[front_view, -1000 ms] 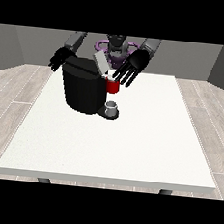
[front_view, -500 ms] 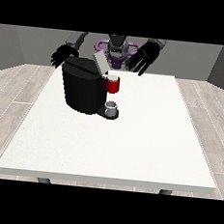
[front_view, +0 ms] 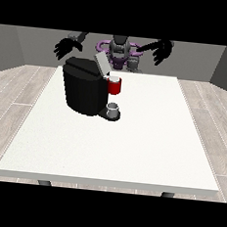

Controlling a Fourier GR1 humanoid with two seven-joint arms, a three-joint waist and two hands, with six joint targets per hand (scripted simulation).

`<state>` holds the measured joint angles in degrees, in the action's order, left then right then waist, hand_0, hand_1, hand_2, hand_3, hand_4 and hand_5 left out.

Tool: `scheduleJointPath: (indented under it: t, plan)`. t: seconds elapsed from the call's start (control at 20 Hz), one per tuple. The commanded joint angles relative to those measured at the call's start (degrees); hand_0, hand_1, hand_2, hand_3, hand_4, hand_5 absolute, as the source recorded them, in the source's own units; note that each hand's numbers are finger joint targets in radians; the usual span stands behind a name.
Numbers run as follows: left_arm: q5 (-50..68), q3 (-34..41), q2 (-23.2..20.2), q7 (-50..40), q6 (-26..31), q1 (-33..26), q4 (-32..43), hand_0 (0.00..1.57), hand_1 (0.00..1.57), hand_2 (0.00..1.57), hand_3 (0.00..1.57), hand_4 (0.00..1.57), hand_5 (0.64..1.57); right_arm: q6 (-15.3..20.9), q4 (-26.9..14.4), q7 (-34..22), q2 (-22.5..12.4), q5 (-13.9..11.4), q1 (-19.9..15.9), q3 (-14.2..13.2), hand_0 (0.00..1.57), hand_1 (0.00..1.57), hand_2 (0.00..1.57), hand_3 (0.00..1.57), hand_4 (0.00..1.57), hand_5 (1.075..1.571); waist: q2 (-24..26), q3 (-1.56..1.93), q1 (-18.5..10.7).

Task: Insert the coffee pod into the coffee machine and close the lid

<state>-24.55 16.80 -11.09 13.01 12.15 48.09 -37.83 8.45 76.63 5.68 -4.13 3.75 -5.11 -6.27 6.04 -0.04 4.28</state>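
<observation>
Front view | coffee machine (front_view: pixel 85 90) near desk (front_view: pixel 132 146) far edge, lid (front_view: pixel 101 63) raised | hand at view's left (front_view: pixel 67 47) nearer lid, fingers spread | hand at view's right (front_view: pixel 161 51) spread, well apart

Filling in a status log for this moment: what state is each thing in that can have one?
coffee machine: upright on the table, lid raised.
grey thing at the machine's base: upright.
hand at the view's left: raised, fingers spread, holding nothing.
hand at the view's right: raised, fingers spread, holding nothing.
</observation>
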Motion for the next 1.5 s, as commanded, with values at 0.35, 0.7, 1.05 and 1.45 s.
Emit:
scheduleJointPath:
  t: [0.35,0.7,1.05,1.45]
  plan:
    - [9.3,4.9,5.7,0.1,1.5,-11.9,-2.1,0.0,0.0,0.0,0.0,0.0,1.571,-6.1,8.2,-6.1,-4.5,-0.2,-1.7,3.6,0.0,0.0,0.0,0.0,0.0,1.571,8.4,0.02,-4.8]
    - [13.4,2.7,9.8,-2.1,6.3,-16.5,-8.6,0.0,0.0,0.0,0.0,0.06,1.571,-8.1,5.7,-7.4,-7.0,1.1,-5.7,1.2,0.0,0.0,0.0,0.0,0.0,1.571,8.5,0.06,-12.6]
    - [16.6,0.5,10.7,-3.6,7.5,-20.0,-16.9,0.0,0.0,0.0,0.0,0.09,1.571,-10.0,4.5,-7.3,-7.9,-1.3,-11.2,2.8,0.0,0.0,0.0,0.0,0.22,1.571,4.3,0.06,-14.2]
    - [20.9,-2.3,11.0,-7.2,3.4,-26.2,-27.0,0.0,0.0,0.0,0.0,0.0,1.571,-9.6,1.0,-6.6,-4.6,-1.1,-15.6,2.9,0.0,0.0,0.0,0.0,0.0,1.571,-0.1,0.05,-13.4]
